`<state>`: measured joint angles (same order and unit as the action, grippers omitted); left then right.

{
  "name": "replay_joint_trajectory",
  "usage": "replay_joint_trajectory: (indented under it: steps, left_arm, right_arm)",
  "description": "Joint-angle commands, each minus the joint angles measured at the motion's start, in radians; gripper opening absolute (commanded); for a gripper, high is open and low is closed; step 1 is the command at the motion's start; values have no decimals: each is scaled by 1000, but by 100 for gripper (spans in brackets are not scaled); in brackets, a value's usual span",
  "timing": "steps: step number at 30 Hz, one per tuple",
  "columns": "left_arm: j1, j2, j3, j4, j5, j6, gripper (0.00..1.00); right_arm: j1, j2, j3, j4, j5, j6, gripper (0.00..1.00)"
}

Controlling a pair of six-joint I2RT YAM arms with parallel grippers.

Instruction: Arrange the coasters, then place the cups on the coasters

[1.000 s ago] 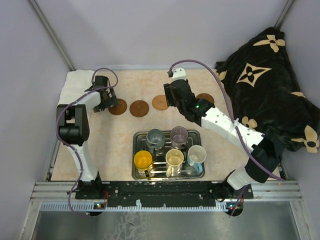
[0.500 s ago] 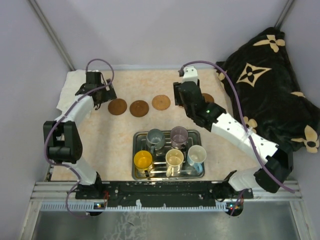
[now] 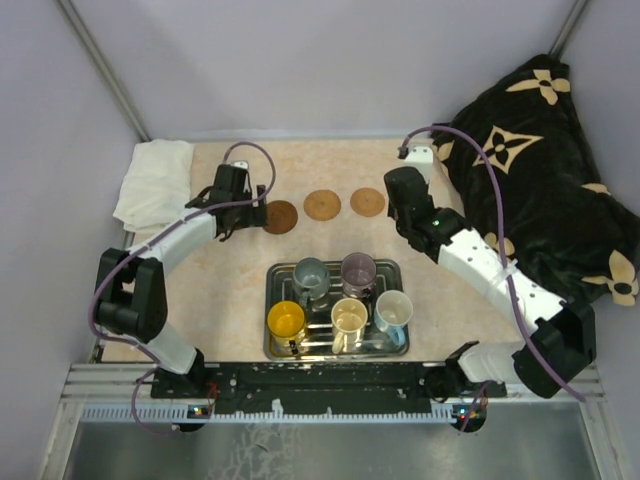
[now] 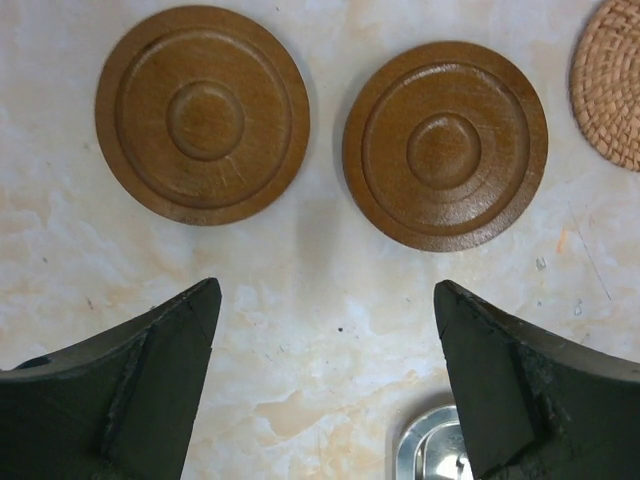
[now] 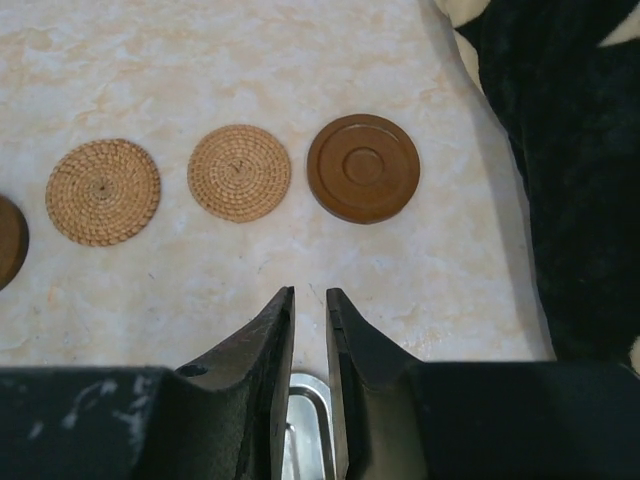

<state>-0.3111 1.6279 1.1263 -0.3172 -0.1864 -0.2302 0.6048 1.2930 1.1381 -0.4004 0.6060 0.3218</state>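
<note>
Coasters, five thin round discs, lie flat in one row across the far part of the beige marbled desk, none touching its neighbour. In order from the left they are two of dark brown ringed wood, two of pale woven straw, and one more of dark brown wood at the right end, near the black blanket with beige flower motifs.

The left gripper hangs over the desk just short of the two left wooden discs. Its jaws are spread wide and released, with nothing between them.

The right gripper is near the right end of the row, raised well above the desk. Its jaws are drawn almost together with only a thin slit left, gripping nothing.

Cups, five small handled mugs, all stand upright inside the rectangular ridged metal tray, well apart from the row. Grey and purple are in the far rank, orange-yellow, cream and light blue in the near rank.

A folded white cloth lies at the far left corner.
</note>
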Motion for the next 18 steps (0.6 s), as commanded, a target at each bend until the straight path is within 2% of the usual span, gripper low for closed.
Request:
replay_joint_trajectory:
  steps: [1,2,4,7,8,9,16,18]
  left_arm:
    - [-32,-42,-35,5,-11,9,88]
    - [-32,-35,-40,7,6,6,79]
    - [-35,-16,-43,9,39,-4,46]
    - [-48,4,-42,12,59,-11,22]
    - [-55,7,-42,13,63,-11,6]
    - [-63,7,-43,14,68,-9,0]
    - [-98,34,-39,-14,82,-21,2]
    - [-106,61,-27,-29,99,-26,0]
  right_arm:
    - [-12,-54,-4,17,-10,46,20]
    - [-12,-52,-4,16,-10,46,20]
    - [-13,-46,-5,13,-9,47,21]
    - [-12,-36,-2,11,-10,51,22]
    - [-12,-33,-2,9,-10,52,22]
    - [-13,-31,-2,9,-11,52,22]
    - [-13,-23,-14,18,-6,61,25]
    - [-12,-14,-10,19,-11,62,27]
